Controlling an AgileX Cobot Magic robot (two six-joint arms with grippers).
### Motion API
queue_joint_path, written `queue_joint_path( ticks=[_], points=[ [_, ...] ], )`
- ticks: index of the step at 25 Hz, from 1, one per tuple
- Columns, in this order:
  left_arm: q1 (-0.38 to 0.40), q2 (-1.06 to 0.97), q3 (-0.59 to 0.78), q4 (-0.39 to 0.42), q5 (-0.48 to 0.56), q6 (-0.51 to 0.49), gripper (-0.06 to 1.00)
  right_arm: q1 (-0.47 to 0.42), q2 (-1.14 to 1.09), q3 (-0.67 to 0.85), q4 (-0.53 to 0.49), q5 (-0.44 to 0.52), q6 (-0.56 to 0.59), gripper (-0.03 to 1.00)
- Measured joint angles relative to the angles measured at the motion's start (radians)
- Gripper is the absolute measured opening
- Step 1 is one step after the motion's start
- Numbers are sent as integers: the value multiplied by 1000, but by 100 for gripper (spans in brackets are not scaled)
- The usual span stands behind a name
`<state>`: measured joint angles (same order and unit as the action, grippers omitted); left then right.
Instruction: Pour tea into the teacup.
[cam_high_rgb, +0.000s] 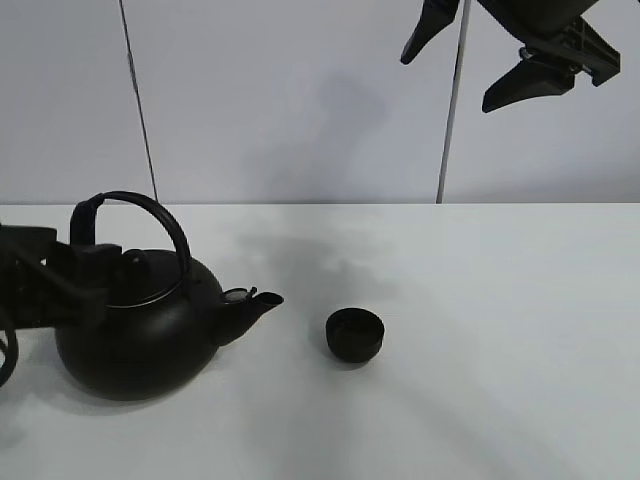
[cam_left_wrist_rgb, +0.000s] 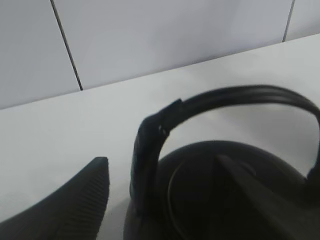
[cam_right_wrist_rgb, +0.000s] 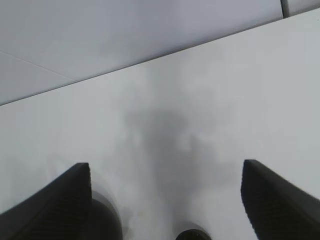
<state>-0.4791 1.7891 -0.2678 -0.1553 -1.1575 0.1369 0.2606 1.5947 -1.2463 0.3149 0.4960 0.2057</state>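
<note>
The kettle (cam_high_rgb: 140, 325) sits upright near the desk's (cam_high_rgb: 500, 350) left edge, the teacup (cam_high_rgb: 355, 334) just beyond its spout, untouched; the left gripper (cam_high_rgb: 85, 262), jaws parted around the handle, should back off level, while the right gripper (cam_high_rgb: 500, 62) hangs wide above.

A white table (cam_high_rgb: 480, 400) with a smooth matte top fills the lower part of the exterior high view and runs back to a straight edge against the wall. The wall (cam_high_rgb: 300, 100) behind is pale grey-white and built of flat panels. Two thin dark seams (cam_high_rgb: 138, 100) divide the panels: the left one leans slightly, and the right one (cam_high_rgb: 452, 100) runs nearly upright down to the table's edge. The light is soft and even, and faint grey shadows (cam_high_rgb: 330, 262) spread across the middle of the table.
</note>
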Motion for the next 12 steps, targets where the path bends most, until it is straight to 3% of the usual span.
queue_joint_path(
  ticks=[12],
  points=[
    [0,-166,69,36,7,-41,52,0,0,0,0,0,0,57]
  ],
)
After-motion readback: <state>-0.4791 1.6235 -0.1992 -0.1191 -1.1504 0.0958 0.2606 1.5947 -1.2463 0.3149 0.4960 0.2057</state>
